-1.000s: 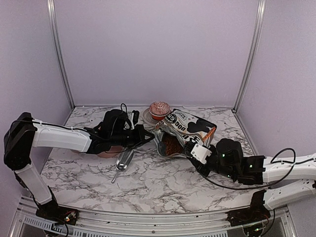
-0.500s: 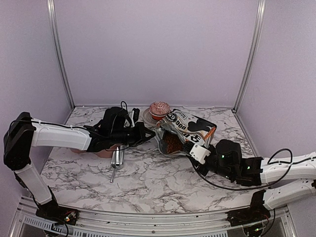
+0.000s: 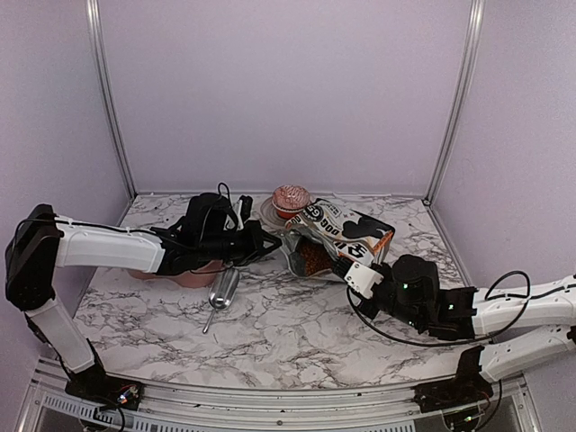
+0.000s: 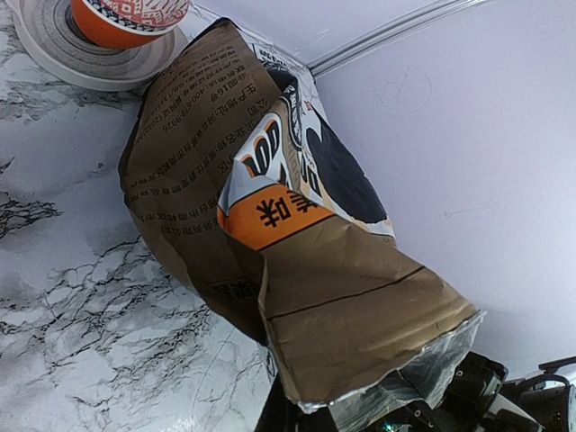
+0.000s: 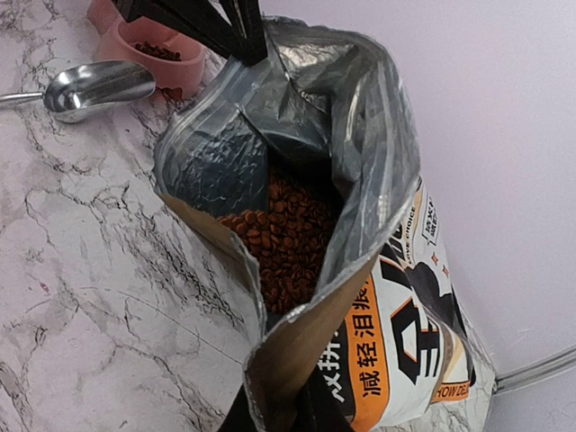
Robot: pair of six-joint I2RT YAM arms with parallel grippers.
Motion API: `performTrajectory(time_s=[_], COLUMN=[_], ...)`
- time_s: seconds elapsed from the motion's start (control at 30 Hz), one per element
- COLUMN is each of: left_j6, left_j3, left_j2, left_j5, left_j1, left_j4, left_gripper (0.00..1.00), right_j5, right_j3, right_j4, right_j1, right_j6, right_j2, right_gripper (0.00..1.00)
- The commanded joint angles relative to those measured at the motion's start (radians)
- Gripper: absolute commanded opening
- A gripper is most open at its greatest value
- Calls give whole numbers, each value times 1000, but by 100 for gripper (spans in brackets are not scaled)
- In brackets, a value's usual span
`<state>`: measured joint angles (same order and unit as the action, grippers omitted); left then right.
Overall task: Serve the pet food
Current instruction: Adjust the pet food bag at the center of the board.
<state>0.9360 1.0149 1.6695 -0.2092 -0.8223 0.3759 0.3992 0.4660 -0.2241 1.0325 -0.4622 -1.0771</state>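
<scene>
Two grips on one paper bag: left end effector clamped shut on its far rim; right end effector pinching the near rim; pet food between them.

The left arm lay stretched low toward the middle, and the left gripper was pinched tight on the far lip of the bag. Over came the right arm, low from the right, with the right gripper nipped onto the near lip.
</scene>
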Motion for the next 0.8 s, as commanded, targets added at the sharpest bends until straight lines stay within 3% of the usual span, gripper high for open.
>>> performTrajectory(time_s=[0.0, 0.1, 0.43, 0.63, 0.77], left_j6=[-4, -6, -82, -279, -500], left_j3=[55, 53, 11, 14, 34], left_j2=[-100, -103, -192, -279, -369], left_j5=[-22, -21, 31, -5, -24], left_j1=[11, 12, 24, 38, 40], left_j4=[121, 121, 90, 15, -75], left_gripper=[0, 0, 3, 29, 47], right_j5=[57, 60, -47, -121, -148], right_j3=[4, 21, 111, 201, 243], right_j4=[-21, -11, 79, 139, 134], right_j1=[0, 0, 0, 0, 0], right_j6=[1, 5, -17, -64, -86], right_j2=[6, 14, 189, 244, 245], right_gripper=[6, 0, 0, 0, 0])
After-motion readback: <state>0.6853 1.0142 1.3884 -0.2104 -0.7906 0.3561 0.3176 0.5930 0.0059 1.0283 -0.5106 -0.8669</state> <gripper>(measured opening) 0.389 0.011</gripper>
